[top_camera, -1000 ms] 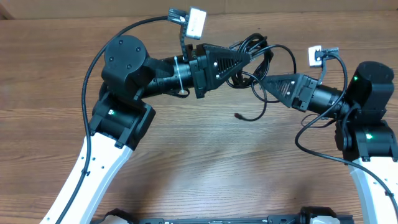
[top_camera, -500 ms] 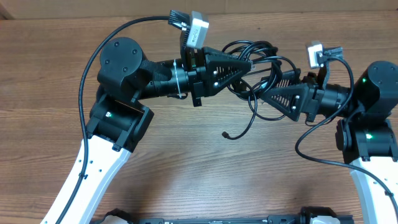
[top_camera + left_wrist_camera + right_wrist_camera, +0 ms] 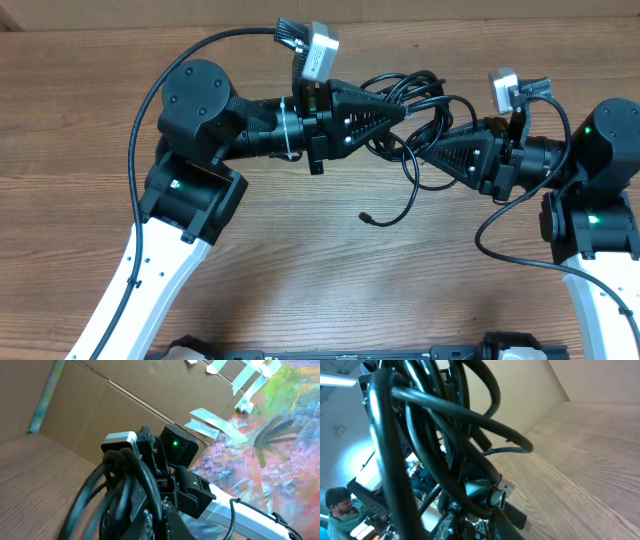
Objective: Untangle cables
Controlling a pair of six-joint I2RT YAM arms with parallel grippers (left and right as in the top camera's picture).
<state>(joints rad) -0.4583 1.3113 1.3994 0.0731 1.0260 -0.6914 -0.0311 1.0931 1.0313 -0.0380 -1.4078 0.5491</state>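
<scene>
Overhead: your left gripper [image 3: 400, 104] is clenching the cables [image 3: 425, 90], holding the knot up between the two arms. One loose strand is dangling above the counter [image 3: 300, 260], and its plug end [image 3: 366, 215] is hanging nearer the arm bases than a second ago. Your right gripper [image 3: 420, 152] is pressing into the bundle, closer than before. I cannot tell whether its jaws are gripping.

Left wrist: dark loops are crowding the lens.

Right wrist: crossed strands and a silver-tipped plug [image 3: 492, 492] are hiding the jaws. You are likely setting up a two-handed pull.

A wood-grain table [image 3: 300, 280] lies below 1 trailing cable end [image 3: 366, 215].
</scene>
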